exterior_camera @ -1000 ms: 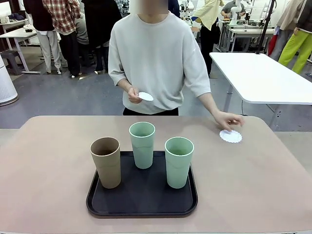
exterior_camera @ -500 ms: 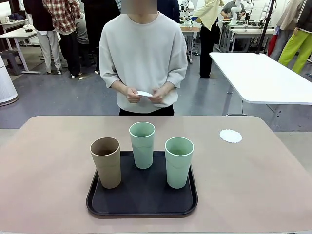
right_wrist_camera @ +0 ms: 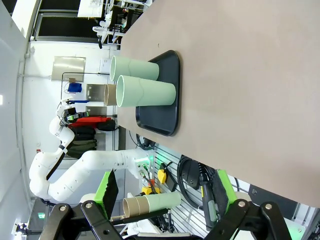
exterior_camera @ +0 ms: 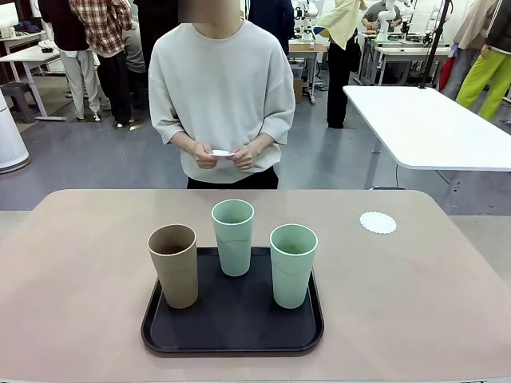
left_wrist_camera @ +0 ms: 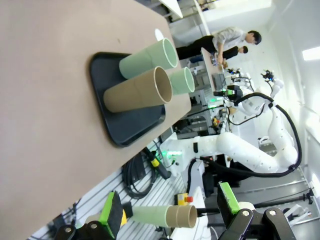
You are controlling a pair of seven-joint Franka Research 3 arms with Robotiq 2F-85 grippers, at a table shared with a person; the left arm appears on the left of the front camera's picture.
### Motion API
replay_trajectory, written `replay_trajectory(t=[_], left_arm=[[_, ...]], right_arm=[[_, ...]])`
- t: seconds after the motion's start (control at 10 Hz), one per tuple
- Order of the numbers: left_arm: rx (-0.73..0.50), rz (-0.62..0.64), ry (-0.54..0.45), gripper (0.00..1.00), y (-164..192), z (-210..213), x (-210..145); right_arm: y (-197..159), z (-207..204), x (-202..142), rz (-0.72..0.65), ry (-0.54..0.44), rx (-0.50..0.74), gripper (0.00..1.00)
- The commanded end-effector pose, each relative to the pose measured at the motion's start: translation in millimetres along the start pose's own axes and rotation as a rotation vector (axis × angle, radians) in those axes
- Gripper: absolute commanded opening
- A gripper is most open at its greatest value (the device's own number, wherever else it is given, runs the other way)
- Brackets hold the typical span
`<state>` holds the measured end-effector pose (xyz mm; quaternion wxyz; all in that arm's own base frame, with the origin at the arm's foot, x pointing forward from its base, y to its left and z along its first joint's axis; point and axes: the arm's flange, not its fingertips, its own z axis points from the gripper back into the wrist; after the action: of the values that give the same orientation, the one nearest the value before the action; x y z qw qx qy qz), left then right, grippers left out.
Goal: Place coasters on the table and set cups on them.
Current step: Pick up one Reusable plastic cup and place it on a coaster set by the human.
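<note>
My front feed is bright and even, lit from overhead; the cups (exterior_camera: 232,239) throw only faint, soft shadows on the black tray (exterior_camera: 231,323), and the worktop (exterior_camera: 80,263) shows a faint, even matte sheen across its width. The white table (exterior_camera: 431,128) behind runs close to blown out. Both my wrist feeds are wide-angle and rolled: straight lines lean and the room stretches toward the corners. In the left wrist feed a ceiling panel (left_wrist_camera: 310,52) flares white at the right edge. Distant background is soft; near things are sharp.
</note>
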<state>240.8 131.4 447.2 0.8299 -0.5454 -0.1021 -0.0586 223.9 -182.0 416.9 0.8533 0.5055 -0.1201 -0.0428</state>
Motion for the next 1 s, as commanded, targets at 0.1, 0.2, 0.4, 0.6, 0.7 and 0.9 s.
replay_trajectory(t=[0.1, 0.2, 0.4, 0.6, 0.7, 0.9], left_arm=[[-0.008, -0.005, -0.006, 1.0, 1, 2, -1], [-0.008, -0.005, -0.006, 1.0, 1, 2, -1], [-0.008, -0.005, -0.006, 1.0, 1, 2, -1], [-0.008, -0.005, -0.006, 1.0, 1, 2, -1], [-0.008, -0.005, -0.006, 1.0, 1, 2, -1], [-0.008, -0.005, -0.006, 1.0, 1, 2, -1]], right_arm=[[8, -42, 38, 0.294, -0.068, 0.012, 1.0], [20, -76, 56, 0.423, -0.084, -0.041, 1.0], [51, -146, 73, 0.684, -0.037, -0.154, 1.0], [68, -197, 71, 0.807, 0.157, -0.101, 1.0], [72, -216, 66, 0.854, 0.217, -0.028, 1.0], [70, -232, 60, 0.865, 0.275, 0.081, 1.0]])
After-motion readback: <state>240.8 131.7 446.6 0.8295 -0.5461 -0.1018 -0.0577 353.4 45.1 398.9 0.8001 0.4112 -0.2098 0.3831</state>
